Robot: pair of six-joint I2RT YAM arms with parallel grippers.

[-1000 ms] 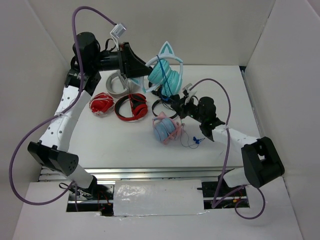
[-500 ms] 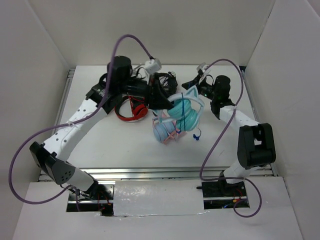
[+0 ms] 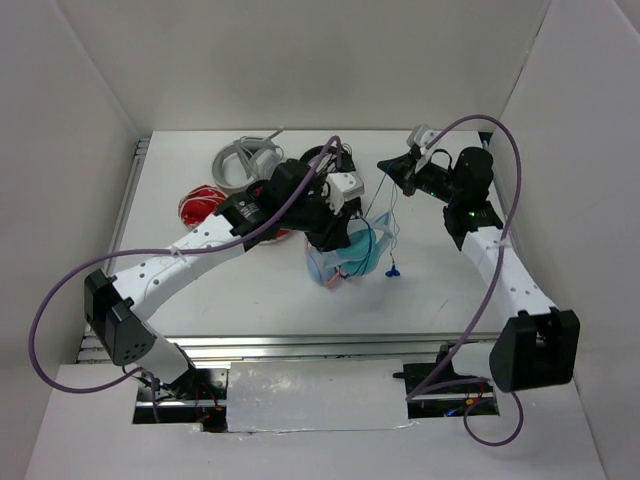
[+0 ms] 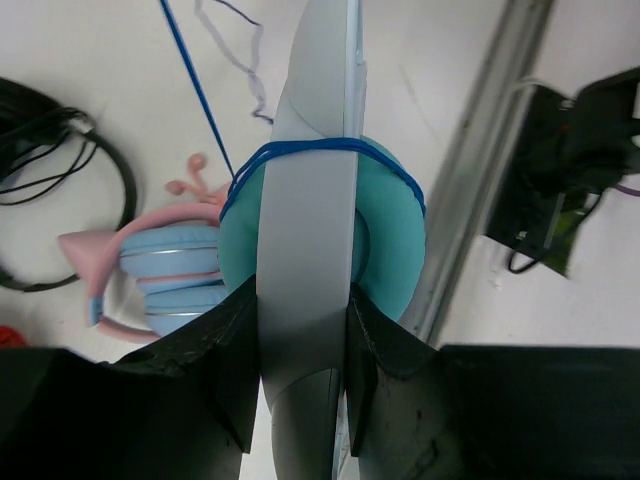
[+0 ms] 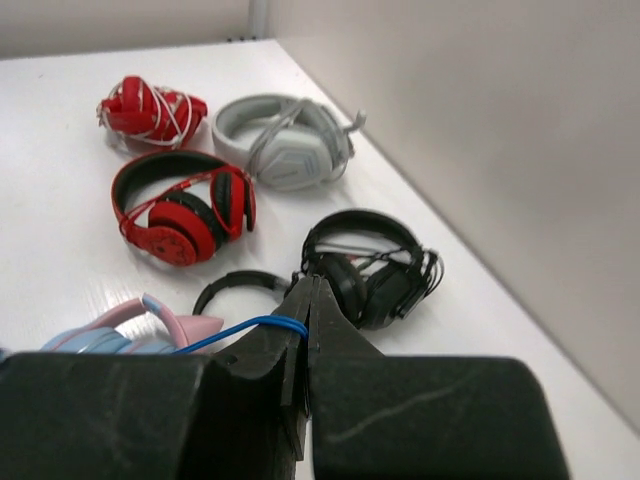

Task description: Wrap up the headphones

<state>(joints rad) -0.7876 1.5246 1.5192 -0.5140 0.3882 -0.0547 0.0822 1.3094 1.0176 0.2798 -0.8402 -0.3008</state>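
Observation:
The teal headphones (image 3: 362, 252) hang in my left gripper (image 3: 338, 226), just above the table's middle. In the left wrist view my left gripper (image 4: 303, 300) is shut on the pale headband (image 4: 305, 200), with the teal ear cup (image 4: 392, 235) behind it. The thin blue cable (image 4: 322, 150) runs in loops around the cup and band. My right gripper (image 3: 386, 166) is at the back right, shut on the cable (image 5: 250, 326), which is pinched at the tips of the right gripper (image 5: 308, 292). The blue plug (image 3: 394, 269) dangles just above or on the table.
Light-blue headphones with a pink band (image 3: 322, 266) lie right under the teal ones. Red-and-black headphones (image 5: 185, 215), a red wrapped pair (image 3: 198, 203), grey-white headphones (image 3: 243, 158) and black headphones (image 5: 375, 265) lie at the back. White walls enclose the table.
My left arm carried the teal headphones from the back down to the middle, over the light-blue pair. My right gripper moved from the middle to the back right, pulling the cable.

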